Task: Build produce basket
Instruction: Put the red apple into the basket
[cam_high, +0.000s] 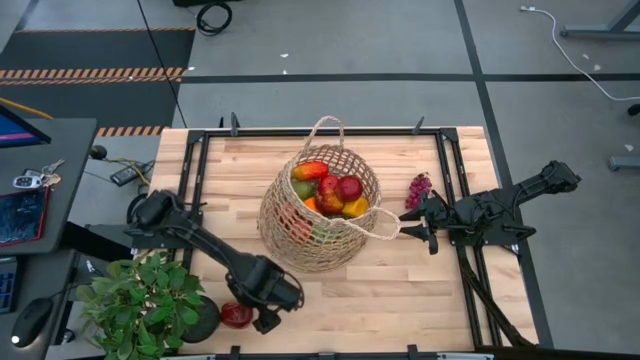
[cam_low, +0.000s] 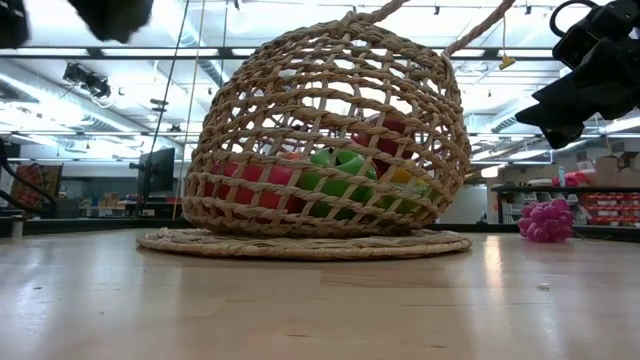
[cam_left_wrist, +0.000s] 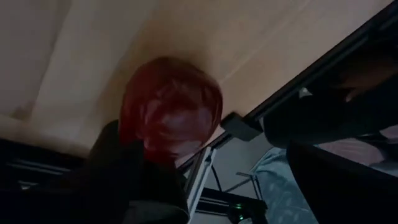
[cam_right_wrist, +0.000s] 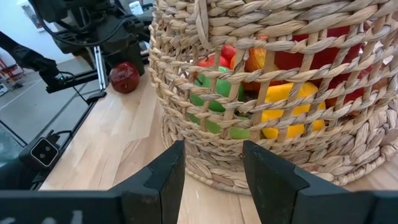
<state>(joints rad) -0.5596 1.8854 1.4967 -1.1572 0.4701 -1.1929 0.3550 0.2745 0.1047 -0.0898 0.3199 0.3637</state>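
Observation:
The tan wicker basket (cam_high: 320, 205) stands on its flat round base (cam_low: 300, 243) in the middle of the table. It holds red, green, yellow and orange produce (cam_high: 330, 188). One loop handle (cam_high: 385, 225) droops toward my right gripper (cam_high: 412, 222). That gripper is partly open and level, its fingers facing the basket's lower wall (cam_right_wrist: 214, 143) without touching it. The purple grape bunch (cam_high: 418, 190) lies on the table just beyond it. My left gripper (cam_high: 262, 315) is open near the table's near edge. A dark red fruit (cam_left_wrist: 171, 106) lies on the table beside one of its fingers. My left gripper is open with the red fruit (cam_high: 237, 315) close against one finger (cam_left_wrist: 118, 162). The fruit rests on the table. I cannot tell whether the finger touches it.
A leafy potted plant (cam_high: 140, 300) stands at the near left corner, right next to the red fruit. Black frame rails (cam_high: 450, 170) run along the table's edges. Bare wood lies in front of the basket (cam_high: 400, 290).

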